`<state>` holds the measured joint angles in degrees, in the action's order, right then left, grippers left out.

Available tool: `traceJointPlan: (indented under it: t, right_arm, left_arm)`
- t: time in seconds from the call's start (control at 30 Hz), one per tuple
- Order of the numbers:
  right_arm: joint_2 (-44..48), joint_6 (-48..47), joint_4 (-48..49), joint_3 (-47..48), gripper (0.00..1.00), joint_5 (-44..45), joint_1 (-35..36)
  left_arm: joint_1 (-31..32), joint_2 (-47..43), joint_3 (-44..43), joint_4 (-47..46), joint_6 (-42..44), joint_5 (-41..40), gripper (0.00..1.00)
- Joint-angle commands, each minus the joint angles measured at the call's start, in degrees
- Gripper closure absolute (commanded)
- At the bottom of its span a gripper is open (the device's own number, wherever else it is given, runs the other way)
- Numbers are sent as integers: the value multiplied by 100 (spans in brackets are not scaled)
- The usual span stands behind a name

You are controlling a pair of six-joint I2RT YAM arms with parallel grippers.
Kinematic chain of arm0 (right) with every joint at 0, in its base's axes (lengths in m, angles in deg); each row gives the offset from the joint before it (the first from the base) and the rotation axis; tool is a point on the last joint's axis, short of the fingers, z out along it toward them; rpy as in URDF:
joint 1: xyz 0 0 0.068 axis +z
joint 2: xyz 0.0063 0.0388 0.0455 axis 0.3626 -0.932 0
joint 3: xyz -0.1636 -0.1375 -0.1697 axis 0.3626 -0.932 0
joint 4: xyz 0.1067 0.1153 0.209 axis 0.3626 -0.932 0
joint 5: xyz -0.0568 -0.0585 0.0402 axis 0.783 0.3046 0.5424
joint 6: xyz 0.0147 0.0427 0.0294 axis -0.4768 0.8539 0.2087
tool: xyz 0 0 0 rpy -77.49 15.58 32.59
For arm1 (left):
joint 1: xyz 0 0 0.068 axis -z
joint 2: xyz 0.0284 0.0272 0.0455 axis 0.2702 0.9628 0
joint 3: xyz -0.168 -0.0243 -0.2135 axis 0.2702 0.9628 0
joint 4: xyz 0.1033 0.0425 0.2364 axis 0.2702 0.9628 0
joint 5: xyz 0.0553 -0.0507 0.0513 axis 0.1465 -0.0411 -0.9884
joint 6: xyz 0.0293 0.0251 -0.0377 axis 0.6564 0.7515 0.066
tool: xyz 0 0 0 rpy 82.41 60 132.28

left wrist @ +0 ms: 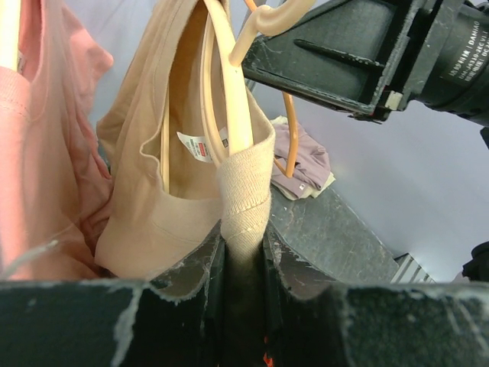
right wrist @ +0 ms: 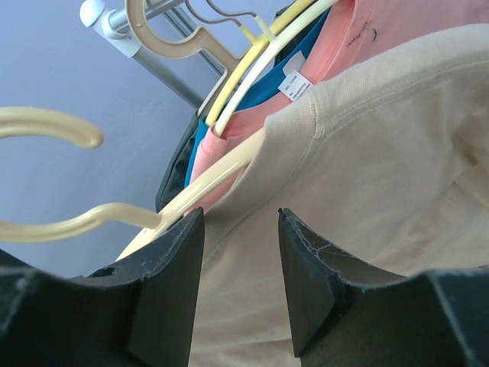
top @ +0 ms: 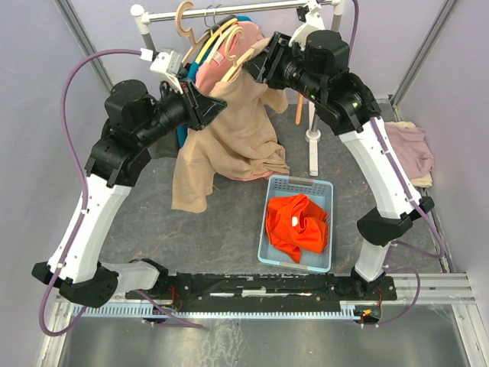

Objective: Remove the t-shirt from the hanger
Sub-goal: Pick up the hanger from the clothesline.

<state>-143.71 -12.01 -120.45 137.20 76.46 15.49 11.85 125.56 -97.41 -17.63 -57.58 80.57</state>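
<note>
While the tan t-shirt (top: 237, 138) hangs on its cream hanger (left wrist: 231, 92), the left claw (left wrist: 243, 233) pinches it. This claw's two fingers are close together, and a fold of the shirt's neck band is squeezed between them. The hanger's arm comes up out of the neck right above this claw. A small white tag (left wrist: 195, 145) shows inside the shirt, up and to the left of it. The right claw (right wrist: 238, 218) is open, with a gap between its fingers and nothing in the gap. The shirt's shoulder is just in front of it. The hanger's bare arm sticks out of the shirt and reaches the tip of this claw's left finger; whether it touches is hard to tell. The hanger's hook curls in the open air, up and to the left of this claw, apart from the rail (top: 229, 11). A pink shirt (right wrist: 397, 23) and a blue shirt (right wrist: 267, 84) hang on the rail behind both claws. The tan shirt's long bottom part hangs down under the two claws toward the desk (top: 153, 222). Far below the right claw, a blue basket (top: 279, 183) sits on the desk with an orange cloth (top: 298, 225) inside it.
</note>
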Motion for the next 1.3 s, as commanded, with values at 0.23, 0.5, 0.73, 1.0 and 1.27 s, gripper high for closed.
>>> traceJointPlan:
  t: [0.23, 0.5, 0.73, 1.0, 1.27]
  right_arm:
    - [-79, 141, 310, 300, 61, 214, 41]
    - [-78, 176, 330, 295, 88, 215, 49]
    - [-30, 190, 348, 269, 98, 219, 60]
    - [-25, 58, 356, 322, 99, 102, 123]
    - [186, -308, 376, 79, 99, -94, 376]
  left_arm:
    - [99, -312, -27, -769, -75, 234, 97]
    - [149, -306, 31, -917, -143, 199, 97]
    - [188, -275, 45, -968, -163, 120, 97]
    - [212, -175, -10, -992, -321, -53, 97]
    - [247, 309, -535, -692, -418, -251, 97]
